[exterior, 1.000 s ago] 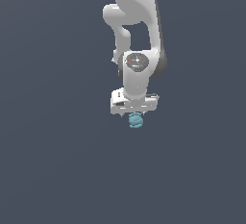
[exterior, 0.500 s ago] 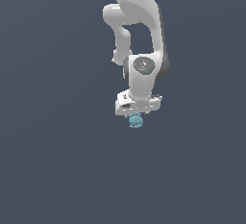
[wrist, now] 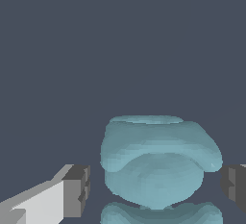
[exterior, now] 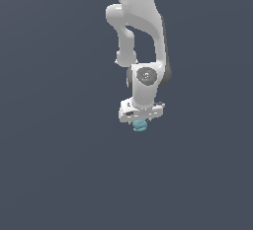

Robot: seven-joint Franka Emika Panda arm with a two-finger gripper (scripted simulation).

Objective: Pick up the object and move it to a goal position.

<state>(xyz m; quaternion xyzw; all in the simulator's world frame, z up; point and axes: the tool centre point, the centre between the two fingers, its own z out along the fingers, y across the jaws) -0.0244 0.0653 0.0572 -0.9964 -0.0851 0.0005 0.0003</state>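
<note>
Just below the middle of the exterior view, the object (exterior: 140, 125), a small lumpy teal-blue thing of stacked blobs, sits directly under the white gripper (exterior: 141, 121) of the Panda arm (exterior: 141, 31), which reaches down from the top of the frame. In the wrist view the object (wrist: 158, 163) fills the lower centre of the picture between the two dark finger pads (wrist: 77, 191), one low at the left, the other at the right edge. A clear gap shows between the left pad and the object, while the right pad stands just beside its bulging flank; the pincer is spread wider than the object and is not gripping it.

The risk, judging from this, is an off-centre close: the right pad would likely meet the object first and could push it sideways before the left pad arrives. The rounded, bulging sides offer little flat surface, so the pads could slide over a bulge and squeeze the object out downward or tilt it. Whether the object rests on a surface cannot be told against the plain dark grey ground. No goal marker is visible in either view.
</note>
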